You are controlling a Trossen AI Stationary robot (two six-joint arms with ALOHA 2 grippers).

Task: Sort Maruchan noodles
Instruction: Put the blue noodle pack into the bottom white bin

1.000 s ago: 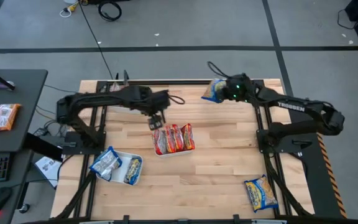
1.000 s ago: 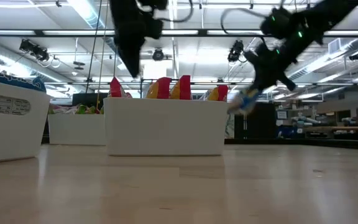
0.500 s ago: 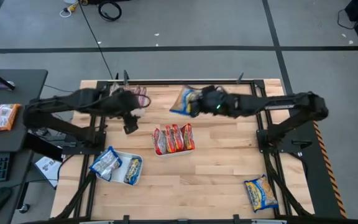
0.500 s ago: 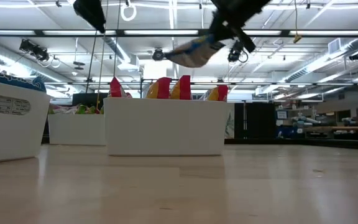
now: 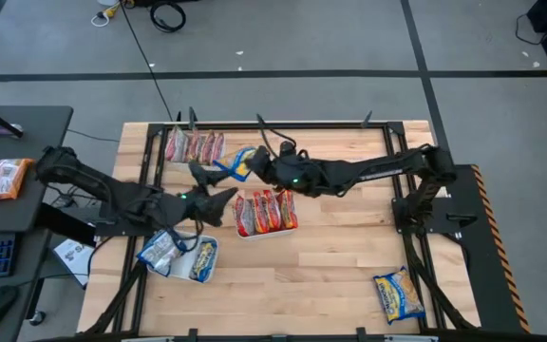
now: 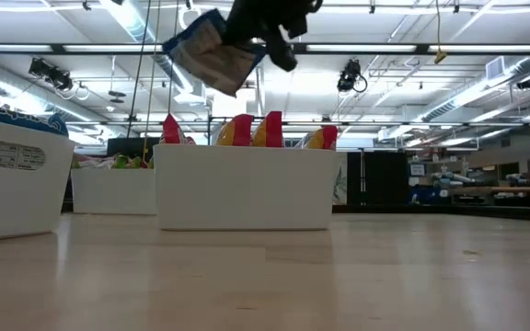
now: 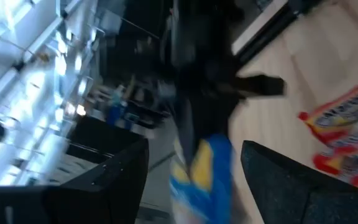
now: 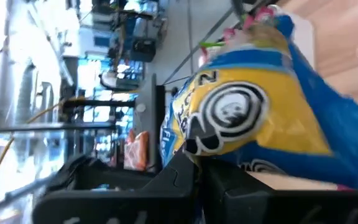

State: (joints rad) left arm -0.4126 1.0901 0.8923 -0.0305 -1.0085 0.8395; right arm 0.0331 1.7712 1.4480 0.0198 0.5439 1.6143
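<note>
— Starting with the biggest thing: how was the wooden table (image 5: pixel 349 256) laid out?

— Three white trays were seen on it from above. The middle tray (image 5: pixel 266 231) was filled with red-orange packets (image 5: pixel 265 210) standing on edge. The tray near the left front (image 5: pixel 180 272) was loaded with blue-and-yellow packets (image 5: pixel 162 250). The tray at the back left (image 5: pixel 171 161) was packed with a row of reddish packets (image 5: pixel 196 146). One yellow-orange packet (image 5: pixel 398 294) was left lying alone on the bare wood near the right front corner, well apart from the trays.

— And the arms?

— The right arm was stretched across the table towards the left. The right gripper (image 5: pixel 254 167) was clenched on a blue-and-yellow packet (image 5: pixel 241 163), which was held in the air between the back-left tray and the middle tray. In the low view that packet (image 6: pixel 212 51) was seen hanging tilted, well above the white tray wall (image 6: pixel 245 188).

— Was the grasp confirmed anywhere closer?

— In the right wrist view the packet (image 8: pixel 253 118) was shown pinched at its edge between the dark fingers (image 8: pixel 166 186).

— And the left side?

— The left gripper (image 5: pixel 218 202) was held high, just beside the middle tray and above the front-left tray. Its fingers (image 7: pixel 291 180) were spread apart, with nothing gripped between them.
</note>
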